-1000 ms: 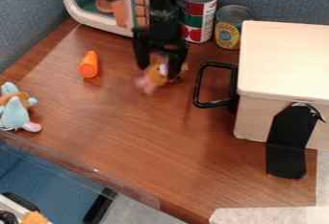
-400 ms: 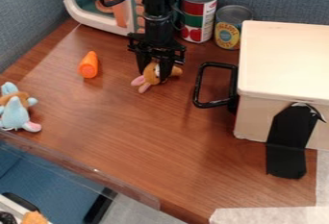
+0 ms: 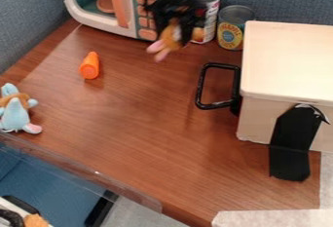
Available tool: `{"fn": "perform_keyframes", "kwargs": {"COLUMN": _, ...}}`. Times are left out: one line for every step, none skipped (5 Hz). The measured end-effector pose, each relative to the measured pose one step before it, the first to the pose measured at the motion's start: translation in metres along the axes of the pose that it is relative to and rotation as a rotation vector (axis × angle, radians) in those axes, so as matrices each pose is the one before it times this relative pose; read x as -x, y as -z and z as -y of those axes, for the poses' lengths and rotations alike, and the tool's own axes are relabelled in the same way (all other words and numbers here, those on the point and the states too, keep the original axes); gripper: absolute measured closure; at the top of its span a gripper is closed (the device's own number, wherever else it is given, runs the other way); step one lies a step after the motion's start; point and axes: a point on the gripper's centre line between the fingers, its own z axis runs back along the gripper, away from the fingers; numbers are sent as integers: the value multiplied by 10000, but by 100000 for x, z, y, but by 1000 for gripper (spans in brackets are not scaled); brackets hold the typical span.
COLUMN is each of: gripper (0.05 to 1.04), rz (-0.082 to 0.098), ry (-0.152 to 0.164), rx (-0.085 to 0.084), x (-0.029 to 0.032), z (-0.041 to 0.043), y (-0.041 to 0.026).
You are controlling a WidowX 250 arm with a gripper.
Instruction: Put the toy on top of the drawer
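Note:
The black gripper [image 3: 175,30] is at the top of the view, just left of the cans, shut on a small brown plush toy [image 3: 170,38]. The toy hangs above the table with its pink ears pointing down and left. To the right stands the drawer [image 3: 290,60], a cream box with a flat pale top and a black handle [image 3: 200,87] on its left side. The gripper is left of the drawer's top and behind the handle.
Two cans, the taller [image 3: 207,14] and the shorter [image 3: 232,28], stand behind the handle. A toy microwave [image 3: 98,24] is at the back left, with an orange carrot [image 3: 90,66] before it. A blue plush [image 3: 15,114] lies at the left edge.
Over the last half second, the gripper has risen off the table toward the cans with the brown toy in it. Before that, it was down around the toy on the tabletop.

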Motion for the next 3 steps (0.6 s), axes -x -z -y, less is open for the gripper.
{"fn": "perform_keyframes", "kwargs": {"gripper": 542, "rz": 239, "ry": 825, "rx": 236, "x": -665, "z": 4108, "y": -2294}}
{"fn": "perform_keyframes", "kwargs": {"gripper": 542, "rz": -118, "ry": 1196, "rx": 694, "x": -237, "z": 4712, "y": -1029}}
{"fn": "perform_keyframes", "kwargs": {"gripper": 542, "rz": -248, "ry": 281, "rx": 110, "x": 264, "z": 2290, "y": 135}}
